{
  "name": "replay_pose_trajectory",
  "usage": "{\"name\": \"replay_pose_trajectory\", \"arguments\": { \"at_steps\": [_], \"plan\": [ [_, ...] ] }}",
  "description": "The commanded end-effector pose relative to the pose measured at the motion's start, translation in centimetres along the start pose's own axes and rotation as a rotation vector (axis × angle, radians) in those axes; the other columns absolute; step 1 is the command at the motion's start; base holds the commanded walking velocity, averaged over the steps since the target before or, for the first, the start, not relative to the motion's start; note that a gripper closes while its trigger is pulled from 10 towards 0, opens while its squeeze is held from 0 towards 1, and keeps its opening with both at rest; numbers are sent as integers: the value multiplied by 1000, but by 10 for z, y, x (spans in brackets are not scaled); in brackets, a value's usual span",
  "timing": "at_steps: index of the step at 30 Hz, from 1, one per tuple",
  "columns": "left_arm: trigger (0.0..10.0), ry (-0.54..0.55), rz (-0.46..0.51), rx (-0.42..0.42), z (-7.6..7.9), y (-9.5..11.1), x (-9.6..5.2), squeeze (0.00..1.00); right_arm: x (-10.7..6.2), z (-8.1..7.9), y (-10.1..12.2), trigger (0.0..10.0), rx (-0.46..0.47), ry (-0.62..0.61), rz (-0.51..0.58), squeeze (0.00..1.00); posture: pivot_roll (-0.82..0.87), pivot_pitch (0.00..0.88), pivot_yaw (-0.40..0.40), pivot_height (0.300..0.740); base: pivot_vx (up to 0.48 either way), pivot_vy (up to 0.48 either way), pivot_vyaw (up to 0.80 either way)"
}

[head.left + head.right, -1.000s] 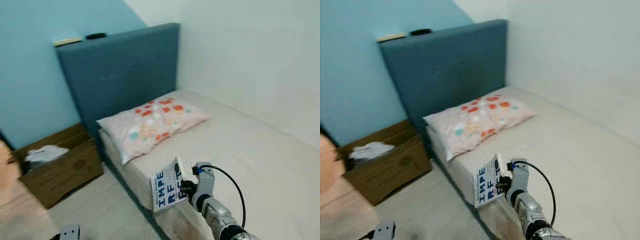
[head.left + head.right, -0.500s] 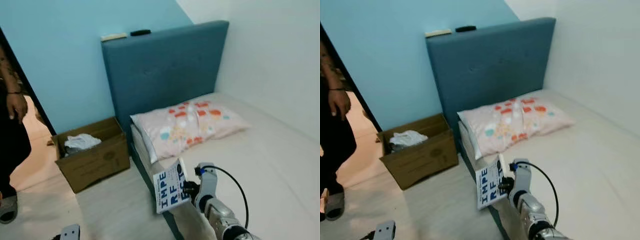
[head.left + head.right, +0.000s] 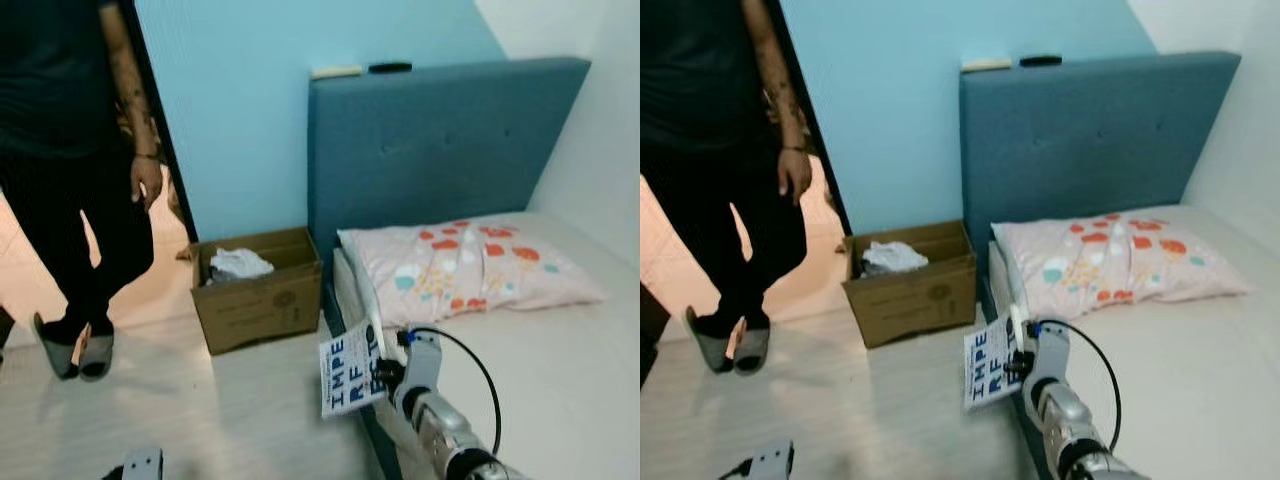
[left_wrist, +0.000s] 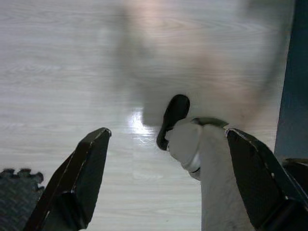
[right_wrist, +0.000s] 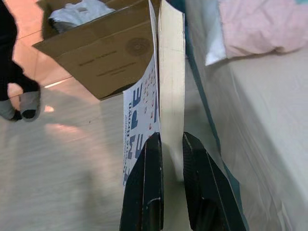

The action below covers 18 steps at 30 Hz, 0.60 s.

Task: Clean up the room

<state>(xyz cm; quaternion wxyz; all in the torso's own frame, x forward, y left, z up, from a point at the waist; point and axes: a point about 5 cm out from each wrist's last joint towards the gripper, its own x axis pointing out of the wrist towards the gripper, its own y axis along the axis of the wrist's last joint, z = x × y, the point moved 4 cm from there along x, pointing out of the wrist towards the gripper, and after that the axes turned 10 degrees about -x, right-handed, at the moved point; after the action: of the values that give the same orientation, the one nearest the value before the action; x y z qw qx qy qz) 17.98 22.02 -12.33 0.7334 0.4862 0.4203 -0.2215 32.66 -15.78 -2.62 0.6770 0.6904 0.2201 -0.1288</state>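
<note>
My right gripper (image 3: pixel 384 375) is shut on a white book with blue letters (image 3: pixel 348 370), held upright in front of me over the floor beside the bed. In the right wrist view the two black fingers (image 5: pixel 144 192) clamp the book (image 5: pixel 166 82) by its side edge. My left gripper (image 4: pixel 163 178) hangs low over the pale wood floor (image 4: pixel 72 72) with its fingers spread wide and nothing between them; the left wrist (image 3: pixel 142 465) peeks in at the bottom edge. An open cardboard box (image 3: pixel 258 290) with a white cloth (image 3: pixel 238 264) inside stands on the floor beside the bed.
A bed with a blue headboard (image 3: pixel 440 140) and a patterned pillow (image 3: pixel 470 262) fills the right. A person in dark clothes and grey slippers (image 3: pixel 80 200) stands at the left by a doorway. Two small items (image 3: pixel 360 70) lie on the headboard's top.
The camera has swung left: bed and box slid right in view and the person came fully into sight. The book stays clamped in my right gripper.
</note>
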Motion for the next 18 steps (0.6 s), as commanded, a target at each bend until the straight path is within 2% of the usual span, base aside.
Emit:
{"name": "replay_pose_trajectory", "arguments": {
  "at_steps": [1,6,8,13,18],
  "plan": [
    [10000,-10,2,5,2,2,1,0,-1,11,2,10000,23,-52,-3,0,-3,0,-21,726,352,0,0],
    [10000,-17,2,7,3,2,1,0,-2,22,1,10000,59,-99,-10,0,-6,0,-19,726,373,0,0],
    [10000,-20,1,9,4,2,1,0,-3,24,1,10000,91,-106,-12,0,-7,0,-19,726,390,0,-800],
    [10000,-24,1,11,5,2,1,0,-2,24,6,10000,96,-103,15,0,-8,0,-19,726,394,0,-800],
    [10000,-27,0,14,5,2,1,0,1,15,17,10000,111,-48,79,0,-7,0,-20,726,401,0,0]
  ]
}}
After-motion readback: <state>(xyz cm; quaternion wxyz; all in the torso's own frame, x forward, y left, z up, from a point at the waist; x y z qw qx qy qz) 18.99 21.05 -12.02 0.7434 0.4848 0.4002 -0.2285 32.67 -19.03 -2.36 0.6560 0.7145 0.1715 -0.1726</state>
